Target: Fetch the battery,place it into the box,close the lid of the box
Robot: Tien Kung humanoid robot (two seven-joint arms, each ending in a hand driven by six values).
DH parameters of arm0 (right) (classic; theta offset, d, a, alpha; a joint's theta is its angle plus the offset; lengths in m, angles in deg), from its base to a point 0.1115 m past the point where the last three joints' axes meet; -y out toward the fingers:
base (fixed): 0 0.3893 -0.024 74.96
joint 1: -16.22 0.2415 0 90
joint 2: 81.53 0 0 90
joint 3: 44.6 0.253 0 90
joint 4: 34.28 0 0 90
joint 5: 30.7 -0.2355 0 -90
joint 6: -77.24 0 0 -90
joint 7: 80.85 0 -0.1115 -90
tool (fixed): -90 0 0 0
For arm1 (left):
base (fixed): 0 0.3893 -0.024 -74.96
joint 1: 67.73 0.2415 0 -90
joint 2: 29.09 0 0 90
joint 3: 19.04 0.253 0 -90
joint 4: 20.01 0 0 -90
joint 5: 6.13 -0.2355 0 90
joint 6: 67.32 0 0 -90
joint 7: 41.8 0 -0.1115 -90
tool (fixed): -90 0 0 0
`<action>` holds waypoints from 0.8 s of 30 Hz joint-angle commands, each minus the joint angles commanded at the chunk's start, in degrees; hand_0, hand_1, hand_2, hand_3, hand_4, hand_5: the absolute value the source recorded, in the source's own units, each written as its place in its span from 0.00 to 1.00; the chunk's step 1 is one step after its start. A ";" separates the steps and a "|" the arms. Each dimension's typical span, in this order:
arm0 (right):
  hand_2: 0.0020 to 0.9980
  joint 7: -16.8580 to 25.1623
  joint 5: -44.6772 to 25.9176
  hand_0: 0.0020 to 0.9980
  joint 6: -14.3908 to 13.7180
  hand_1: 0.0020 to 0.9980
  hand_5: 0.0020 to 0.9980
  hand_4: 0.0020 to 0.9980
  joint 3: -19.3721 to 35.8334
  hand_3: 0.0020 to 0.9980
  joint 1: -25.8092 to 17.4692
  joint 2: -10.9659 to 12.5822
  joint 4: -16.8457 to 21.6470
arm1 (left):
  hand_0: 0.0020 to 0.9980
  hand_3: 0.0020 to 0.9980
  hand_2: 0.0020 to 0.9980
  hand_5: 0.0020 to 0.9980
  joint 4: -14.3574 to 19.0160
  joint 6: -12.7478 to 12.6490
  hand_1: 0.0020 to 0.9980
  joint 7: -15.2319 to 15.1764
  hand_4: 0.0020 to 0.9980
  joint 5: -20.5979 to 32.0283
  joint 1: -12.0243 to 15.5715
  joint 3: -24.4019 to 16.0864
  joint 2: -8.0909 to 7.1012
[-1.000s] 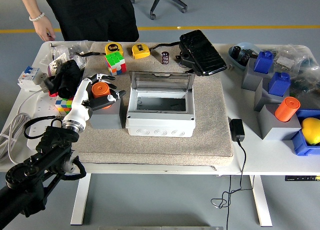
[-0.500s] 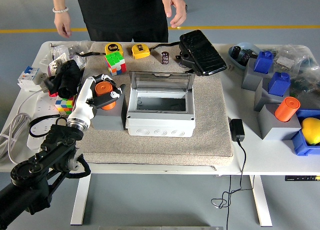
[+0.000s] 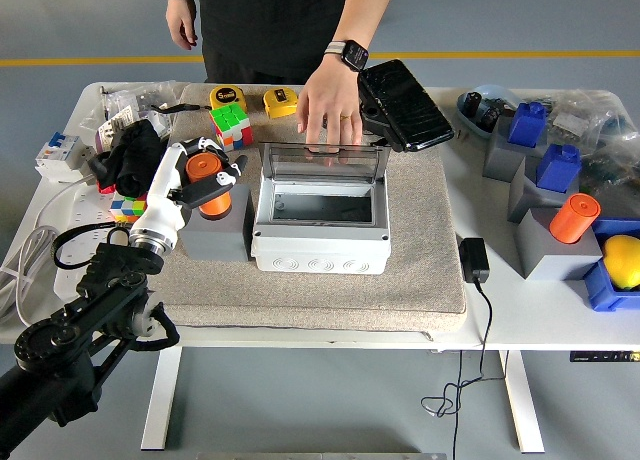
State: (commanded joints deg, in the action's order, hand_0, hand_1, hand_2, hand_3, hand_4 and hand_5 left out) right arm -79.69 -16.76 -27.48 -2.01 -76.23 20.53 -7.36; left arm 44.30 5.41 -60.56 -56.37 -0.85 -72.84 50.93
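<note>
The orange cylindrical battery (image 3: 204, 167) stands in a grey block (image 3: 215, 235) left of the box, leaning slightly. My left hand (image 3: 208, 180) is wrapped around it, thumb in front and fingers behind. The white box (image 3: 320, 245) sits mid-mat with its clear lid (image 3: 323, 164) standing upright at the back; the inside shows nothing in it. A person's hand (image 3: 330, 105) with a watch rests at the lid's top edge. My right arm is out of sight.
Behind the box lie a black case (image 3: 405, 105), two tape measures (image 3: 281, 101) and a colour cube (image 3: 231, 125). Cables and a breaker (image 3: 58, 155) crowd the left edge. At the right stand grey blocks with another orange cylinder (image 3: 574, 218) and a yellow ball (image 3: 622, 260).
The person stepped right and brought a hand down to the lid's top edge. My left hand tightened around the orange battery, which now stands a little higher and tilted.
</note>
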 joint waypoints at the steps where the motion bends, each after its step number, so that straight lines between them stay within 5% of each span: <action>1: 0.65 0.01 -0.02 0.61 0.00 0.63 0.53 0.97 -0.04 0.57 -0.02 0.01 -0.01 | 0.24 0.18 0.16 0.00 1.17 -0.16 0.19 0.14 0.49 -0.77 0.16 -0.18 -0.29; 11: 0.64 0.17 -0.12 0.60 -0.15 0.63 0.52 0.97 -0.61 0.57 -0.22 0.33 0.07 | 0.24 0.19 0.17 0.00 15.41 -3.12 0.20 7.96 0.54 -17.01 0.72 6.26 -5.58; 16: 0.64 0.21 -0.23 0.60 -0.26 0.63 0.52 0.96 -0.81 0.57 -0.30 0.48 0.15 | 0.25 0.20 0.18 0.00 15.80 -4.88 0.20 12.49 0.56 -23.51 -1.91 11.92 -6.06; 24: 0.64 0.14 -0.47 0.60 -0.25 0.62 0.52 0.96 -1.13 0.56 -0.55 0.67 0.01 | 0.25 0.20 0.18 0.00 13.26 -8.50 0.21 19.75 0.57 -35.40 -7.15 18.76 -4.42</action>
State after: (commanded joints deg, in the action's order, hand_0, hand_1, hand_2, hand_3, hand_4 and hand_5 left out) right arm -79.55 -17.23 -27.73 -3.13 -76.78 21.20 -7.35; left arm 57.56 -3.10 -40.81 -91.77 -8.00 -54.08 46.50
